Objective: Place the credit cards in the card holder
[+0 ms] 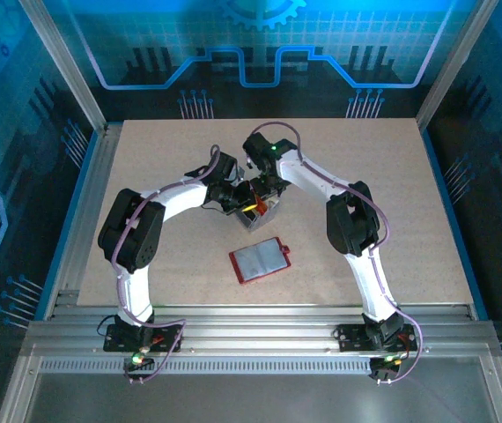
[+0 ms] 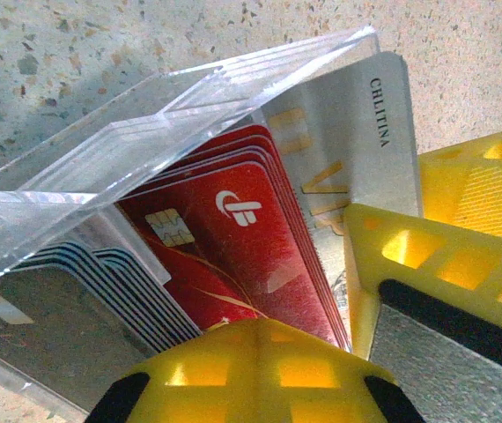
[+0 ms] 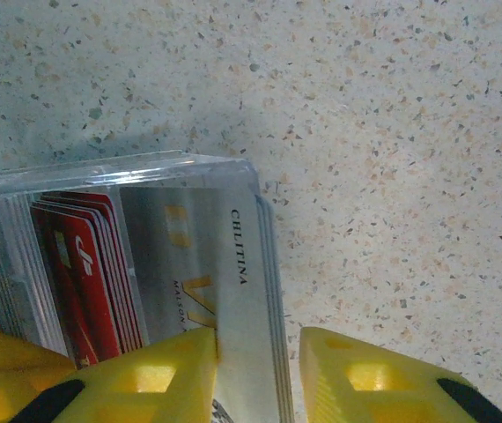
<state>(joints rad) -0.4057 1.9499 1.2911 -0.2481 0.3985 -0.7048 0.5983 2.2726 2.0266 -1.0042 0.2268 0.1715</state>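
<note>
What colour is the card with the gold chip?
The card is red with a white logo; best in the left wrist view.

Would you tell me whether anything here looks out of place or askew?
One silver card juts beyond the red cards in the clear case, straddled by the right gripper; nothing else looks odd.

Speckled table (image 1: 392,194): card holder (image 1: 260,260) (seemingly open)

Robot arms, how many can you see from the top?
2. The left arm curves in from the left, the right arm from the right; both reach the clear card box mid-table. None seems hidden.
</note>
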